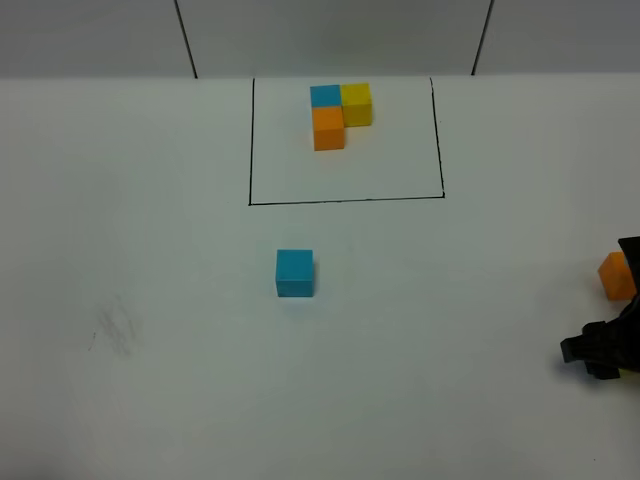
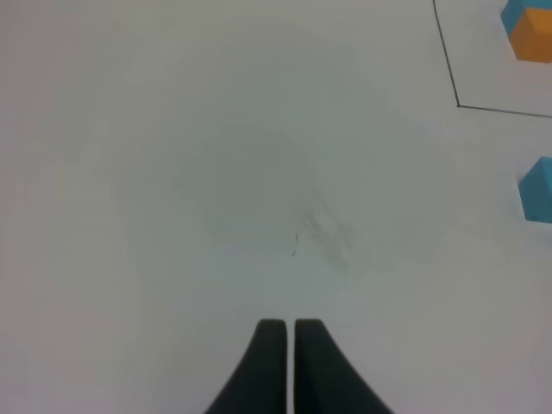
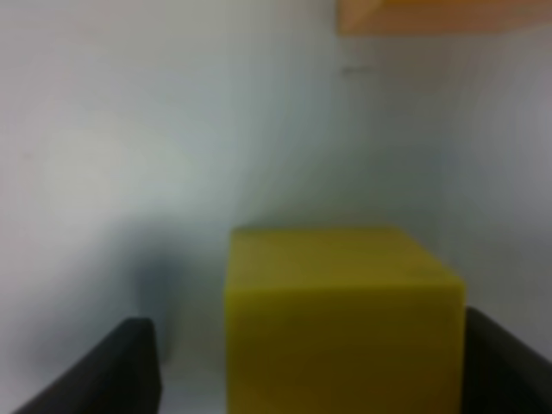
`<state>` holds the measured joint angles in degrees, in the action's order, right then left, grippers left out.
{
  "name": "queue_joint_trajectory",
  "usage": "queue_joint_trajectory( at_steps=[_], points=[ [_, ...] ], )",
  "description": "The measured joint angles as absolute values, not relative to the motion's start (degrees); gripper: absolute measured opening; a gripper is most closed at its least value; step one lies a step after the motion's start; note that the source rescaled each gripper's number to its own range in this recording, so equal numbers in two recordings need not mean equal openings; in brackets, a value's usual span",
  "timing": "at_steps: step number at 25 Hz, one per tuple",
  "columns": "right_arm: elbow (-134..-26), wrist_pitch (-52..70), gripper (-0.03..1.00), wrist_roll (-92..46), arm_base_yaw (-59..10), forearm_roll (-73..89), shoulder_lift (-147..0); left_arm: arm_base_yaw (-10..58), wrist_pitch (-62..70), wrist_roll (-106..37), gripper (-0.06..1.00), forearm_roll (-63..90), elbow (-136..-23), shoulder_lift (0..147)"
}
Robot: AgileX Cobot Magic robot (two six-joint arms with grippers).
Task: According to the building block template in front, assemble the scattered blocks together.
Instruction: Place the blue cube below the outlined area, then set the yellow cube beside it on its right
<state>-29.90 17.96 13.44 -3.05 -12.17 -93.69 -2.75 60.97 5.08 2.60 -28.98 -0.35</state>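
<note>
Three loose cubes to track, and only one sits out in the open. The blue cube (image 1: 294, 272) is alone on the white table (image 1: 150, 200), near the middle, on the robot's side of the black frame (image 1: 345, 201). Its edges are all equal, so its faces give the heading, and they run square with the frame lines.

Inside the frame, toward the far end, the template (image 1: 338, 112) stands as an L. Blue and yellow lie side by side across the table, and orange sits on the near side of the blue. That leg of the L points back toward the robot.

Over at the far right edge of the high view, the orange cube (image 1: 617, 275) is half cut off by the picture. A dark part of the right arm (image 1: 603, 352) shows just nearer the robot than it.

On the right wrist view, the yellow cube (image 3: 341, 319) sits on the table between the fingers of the right pincer (image 3: 310, 321), one flat face toward the camera. The fingers stand apart. There is a clear gap on one side, and the other finger is right at the cube's edge, though whether it touches is hard to tell. The orange cube lies just beyond, apart from the yellow.

The left pincer (image 2: 289, 362) has its fingers pressed together on nothing, above bare table with a faint smudge (image 2: 323, 233) ahead.
</note>
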Motion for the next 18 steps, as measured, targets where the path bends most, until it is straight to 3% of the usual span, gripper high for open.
queue_joint_trajectory(
  at_steps=[4, 18],
  points=[
    [-30.02, 16.59, 0.53, 13.51, -3.11, -12.09, -94.6, -2.75, 60.97, 5.08, 0.0, 2.6, -28.98, -0.35],
    [-30.09, 19.51, 0.53, 11.98, -4.08, -12.12, -92.87, -2.75, 60.97, 5.08, 0.0, 2.6, -28.98, -0.35]
  ],
)
